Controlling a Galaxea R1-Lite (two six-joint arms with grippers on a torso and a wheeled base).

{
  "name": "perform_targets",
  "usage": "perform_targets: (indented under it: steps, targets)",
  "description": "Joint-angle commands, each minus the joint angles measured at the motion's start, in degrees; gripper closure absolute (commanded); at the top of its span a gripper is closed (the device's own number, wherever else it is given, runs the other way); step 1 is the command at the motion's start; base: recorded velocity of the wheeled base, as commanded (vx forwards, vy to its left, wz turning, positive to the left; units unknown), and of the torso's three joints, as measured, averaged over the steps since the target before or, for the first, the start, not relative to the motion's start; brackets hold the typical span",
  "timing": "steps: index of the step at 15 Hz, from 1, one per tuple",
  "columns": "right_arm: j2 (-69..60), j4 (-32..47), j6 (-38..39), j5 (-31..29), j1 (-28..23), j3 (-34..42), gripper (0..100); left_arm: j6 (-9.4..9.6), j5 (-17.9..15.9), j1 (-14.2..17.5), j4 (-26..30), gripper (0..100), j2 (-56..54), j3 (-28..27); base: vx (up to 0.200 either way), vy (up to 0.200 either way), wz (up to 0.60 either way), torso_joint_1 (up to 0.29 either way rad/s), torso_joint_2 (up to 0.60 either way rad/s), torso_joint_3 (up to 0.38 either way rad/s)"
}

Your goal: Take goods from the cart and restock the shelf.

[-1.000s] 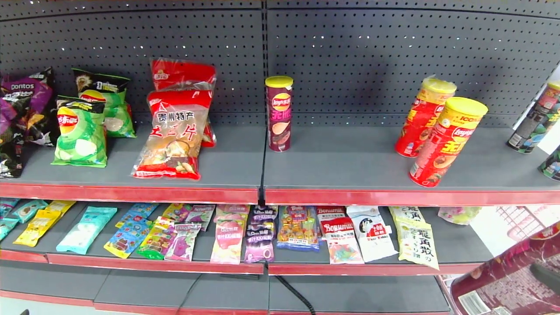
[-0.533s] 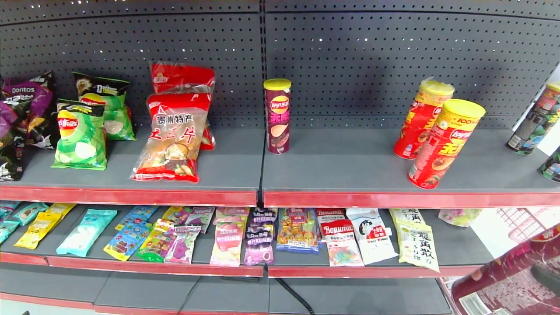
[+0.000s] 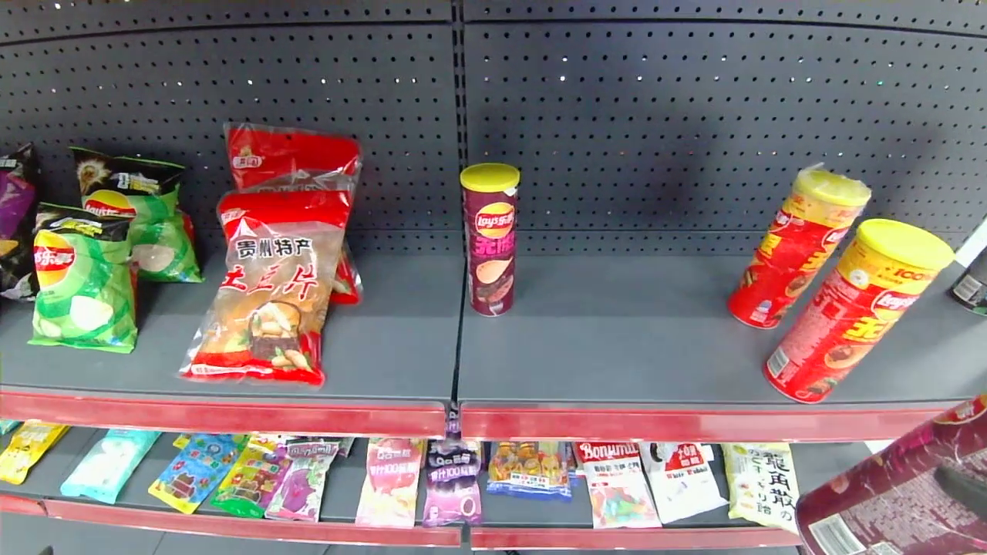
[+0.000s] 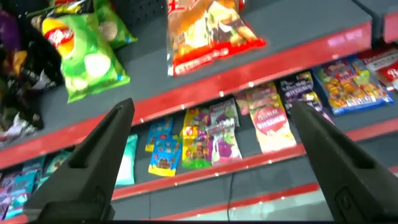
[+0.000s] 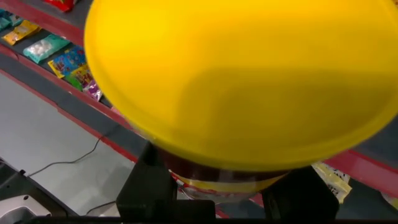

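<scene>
Head camera has closed in on the shelf (image 3: 617, 347); its goods sit unchanged. At near right, below the shelf edge, the right hand (image 5: 217, 196) is clenched on a tilted maroon crisp can (image 3: 894, 493). Bare shelf beside the matching can (image 3: 490, 239) lies far-left of it. The left hand (image 4: 211, 168) is released.

Left hand (image 4: 211, 107) hangs with its two dark fingers (image 4: 93, 162) spread wide apart, nothing between them. Right hand (image 5: 221, 190) clamps a yellow-lidded can (image 5: 236, 74) from both sides, fingers pressed to its body. In the head view one finger shows at four o'clock against the can's maroon wall.
</scene>
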Motion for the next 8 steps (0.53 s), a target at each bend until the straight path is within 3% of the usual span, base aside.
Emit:
perform_targets:
  steps: [1,6,8]
  targets:
    - [0.08,-0.01,-0.03,0.03,0.01,0.02,100,0.01,0.08,0.00,0.01,0,0.09,0.01,0.000,0.000,0.00,0.000,0.00,0.000]
    - [0.16,0.07,-0.03,0.03,0.01,0.10,100,0.09,-0.27,0.00,0.01,0,0.00,0.01,0.000,0.000,0.00,0.000,0.00,0.000]
    - [0.25,0.07,-0.03,0.03,0.01,0.19,100,0.09,-0.27,0.00,0.01,0,0.00,0.09,0.000,0.200,0.00,-0.005,0.00,0.002]
